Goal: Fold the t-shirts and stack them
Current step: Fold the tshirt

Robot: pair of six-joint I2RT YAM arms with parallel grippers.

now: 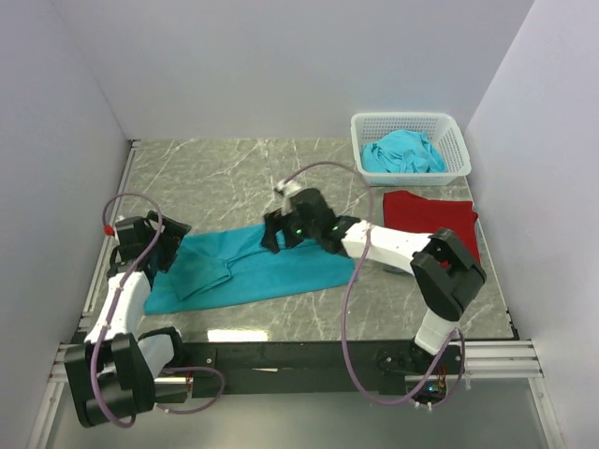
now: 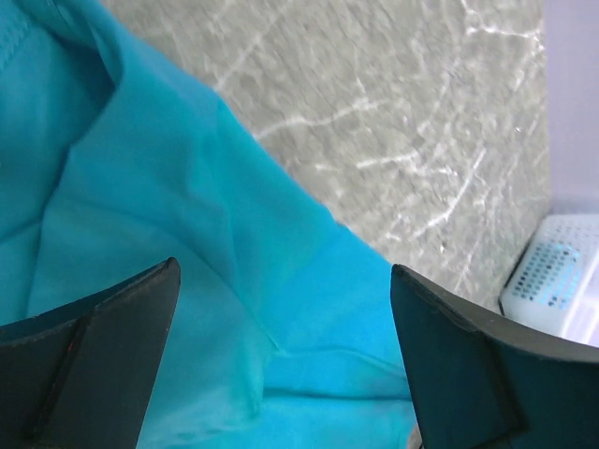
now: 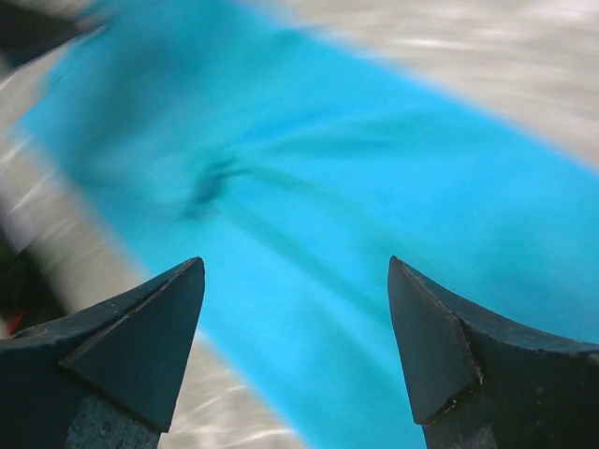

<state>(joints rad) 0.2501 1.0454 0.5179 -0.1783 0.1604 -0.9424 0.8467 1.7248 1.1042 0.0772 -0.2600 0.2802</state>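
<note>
Right hand (image 3: 295,281) above rumpled teal t-shirt (image 3: 393,178)

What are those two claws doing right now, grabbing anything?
Left gripper: open, holding nothing, over the teal t-shirt.
Right gripper: open, empty, over the same shirt.

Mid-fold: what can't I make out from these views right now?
- Top view: the spread teal cotton t-shirt has its far edge hidden under the right arm.
- Top view: that arm covers part of the deep red cotton t-shirt.
- Top view: how many crumpled teal shirts fill the white plastic lattice basket is unclear.
- Right wrist view: motion blur smears the cloth's creases.
</note>
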